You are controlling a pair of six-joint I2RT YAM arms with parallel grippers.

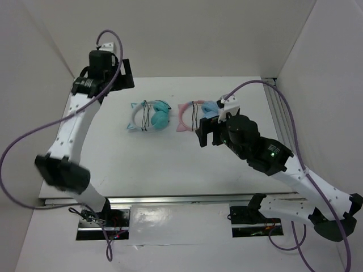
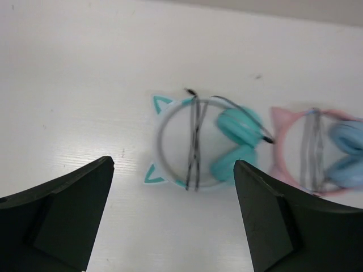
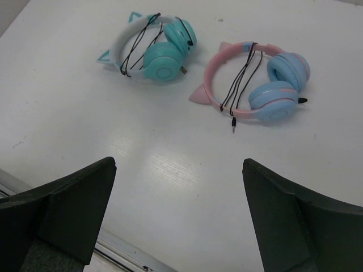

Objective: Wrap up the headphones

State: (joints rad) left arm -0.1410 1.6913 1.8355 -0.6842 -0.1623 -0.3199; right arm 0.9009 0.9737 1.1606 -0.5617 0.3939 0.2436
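Status: the teal cat-ear headphones lie flat on the white counter, left of centre in the top view, with the pink-banded headphones just beside them on the right and not touching. The black cable of the teal pair runs in several passes across the open loop of the pale headband, from one side of the band to the other, next to the folded-in ear cups. One strand passes over the upper ear cup. A short end with a plug shows at the band's edge in the left wrist view, and whether that end is tucked under a pass cannot be determined. The left claw is spread and carries nothing. In the top view it sits at the back left of the counter, a little up and left of the teal pair. The right claw is also spread and empty, positioned on the near side of the pink-banded pair, with bare counter between its fingers in its own wrist view. Assessment: winding appears complete, since no long slack lies loose on the counter. Remaining work, if any, is limited to securing the free plug end and confirming that the passes sit snug on the headband.
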